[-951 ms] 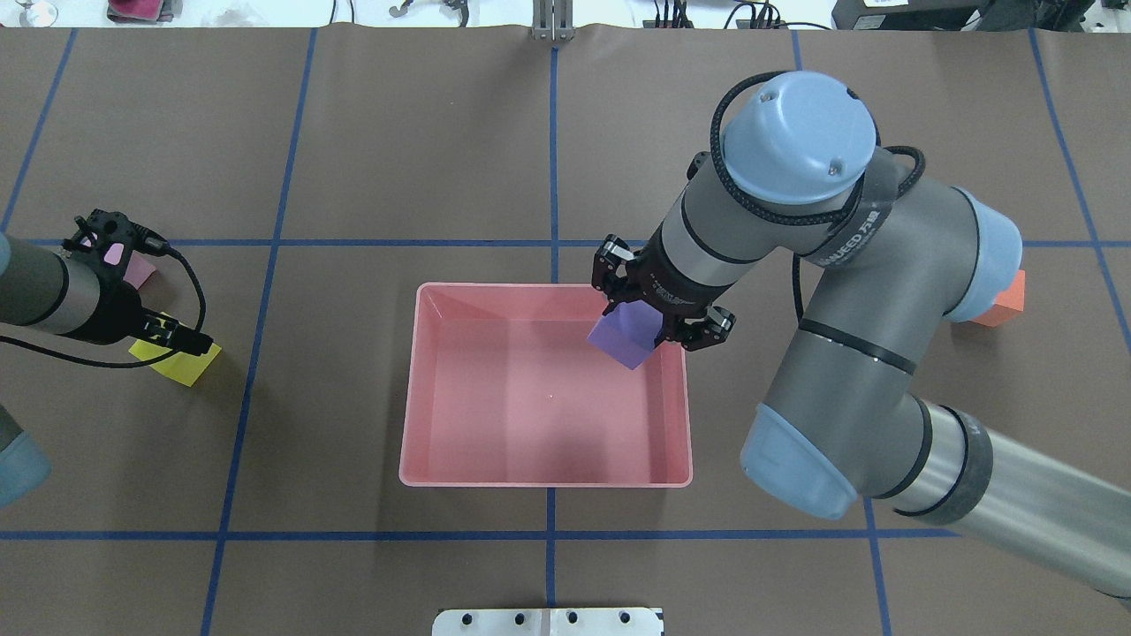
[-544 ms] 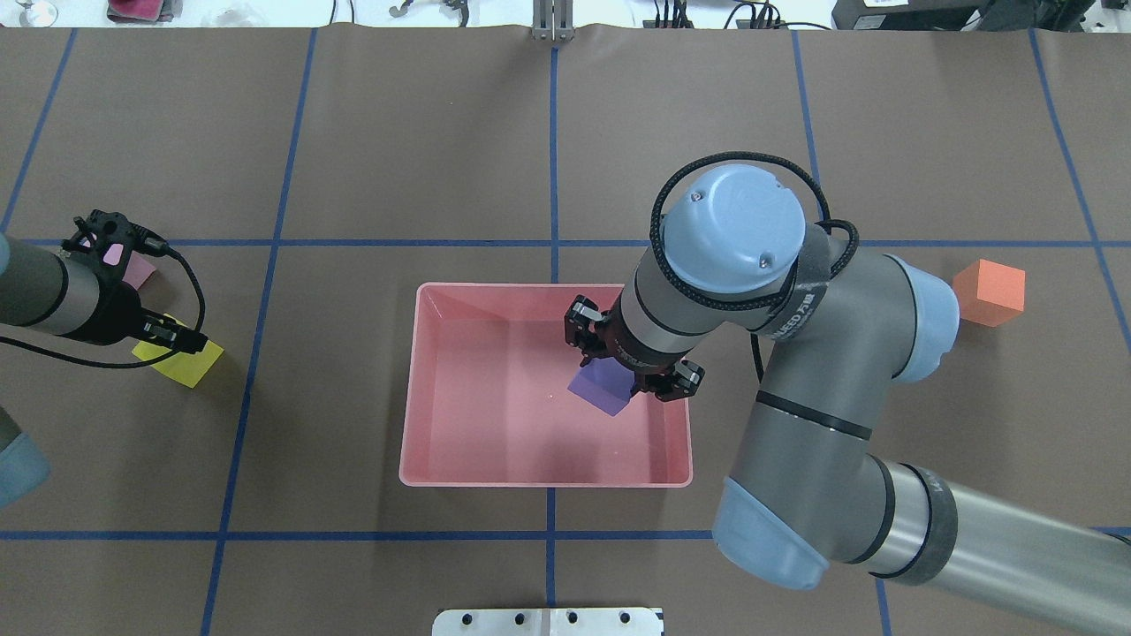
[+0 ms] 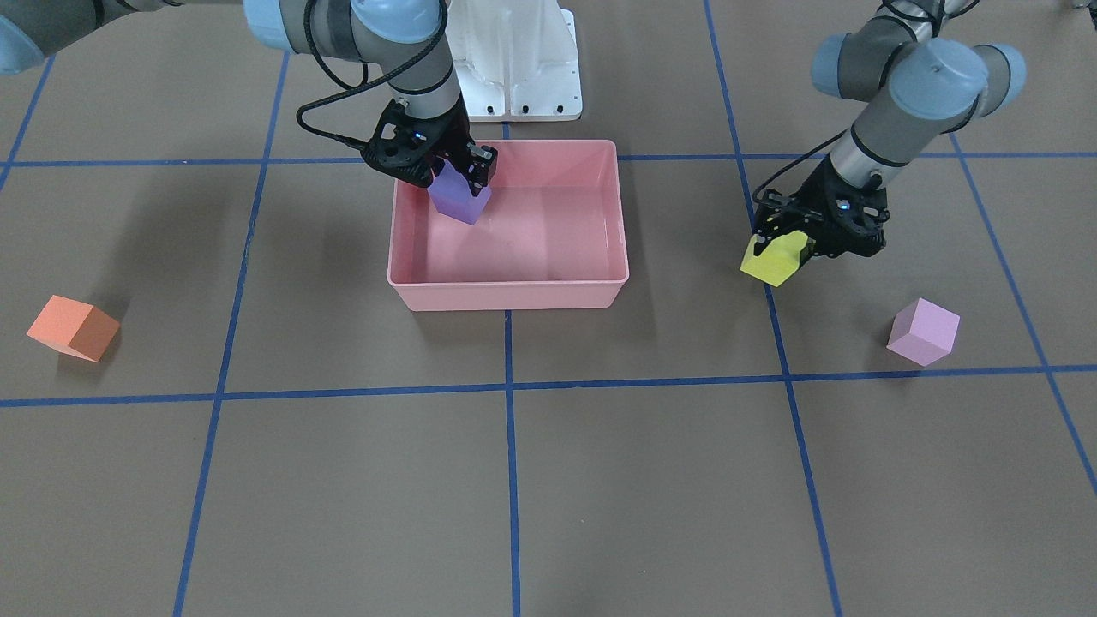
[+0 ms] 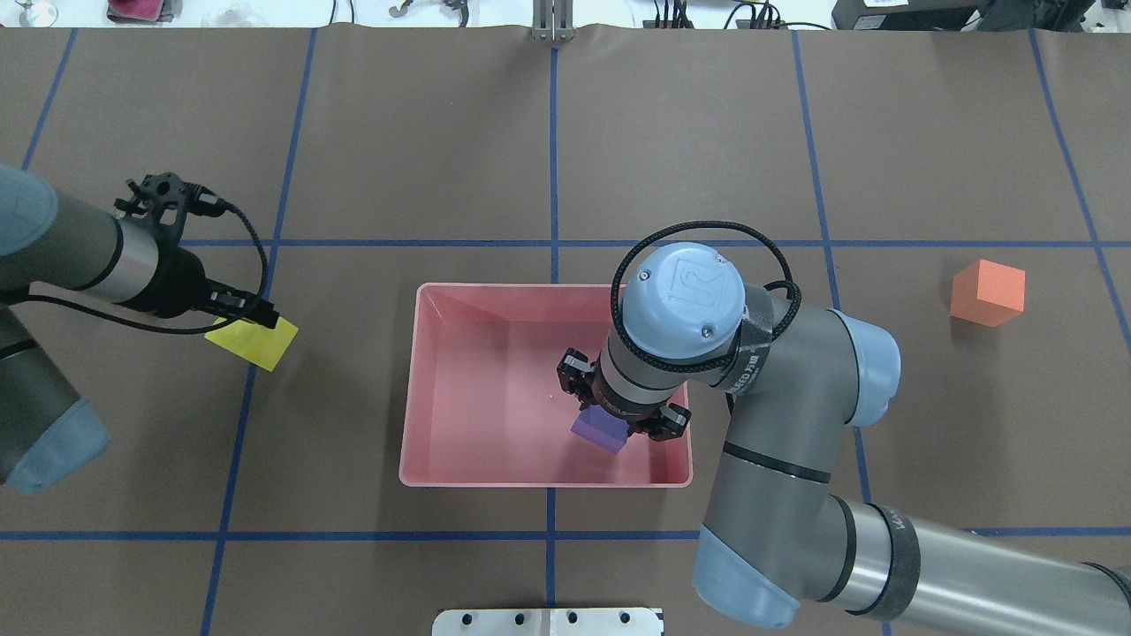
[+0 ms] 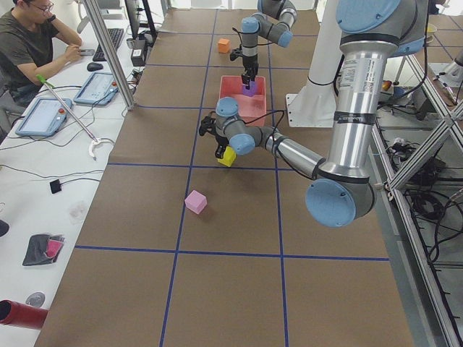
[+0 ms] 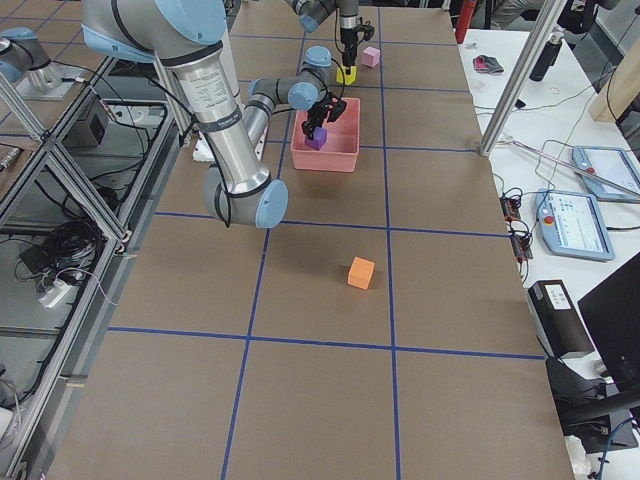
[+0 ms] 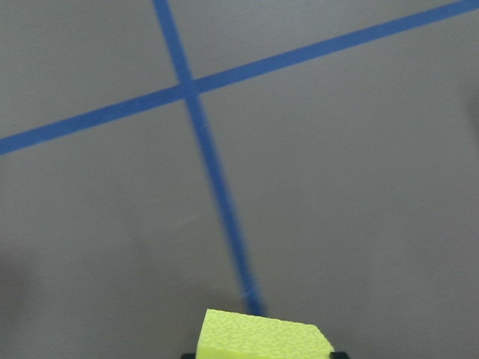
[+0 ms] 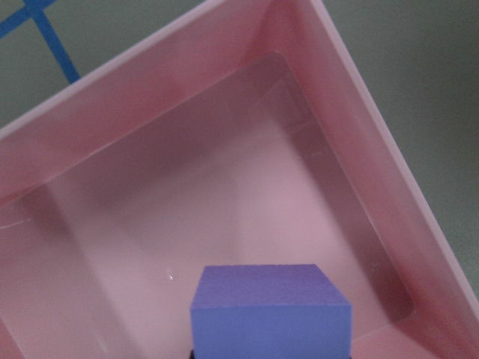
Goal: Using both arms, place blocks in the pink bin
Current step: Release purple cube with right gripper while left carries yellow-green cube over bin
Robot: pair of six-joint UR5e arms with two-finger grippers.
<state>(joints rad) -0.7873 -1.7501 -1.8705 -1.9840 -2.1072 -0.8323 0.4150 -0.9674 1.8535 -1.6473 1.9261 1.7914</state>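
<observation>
Right claw (image 3: 447, 174) clamped on purple block (image 3: 460, 203), low inside pink bin (image 3: 506, 296). Left claw (image 3: 793, 242) grips yellow block (image 3: 774, 260), lifted off table (image 3: 600, 480), short of bin. Orange block (image 3: 73, 328) and light pink block (image 3: 923, 332) loose on table. Probably light, squashy foam: pinch opposite flat faces.

My right claw (image 3: 458, 187) and left claw (image 3: 782, 248) are black. The purple foam cube (image 4: 599, 435) is plain, as are the yellow foam cube (image 3: 771, 261), the light pink foam cube (image 3: 923, 332) and the orange foam cube (image 4: 988, 293). The rectangular plastic bin (image 4: 495, 389) is salmon pink. The brown table cover (image 4: 424, 159) bears blue grid lines (image 4: 554, 177).
</observation>
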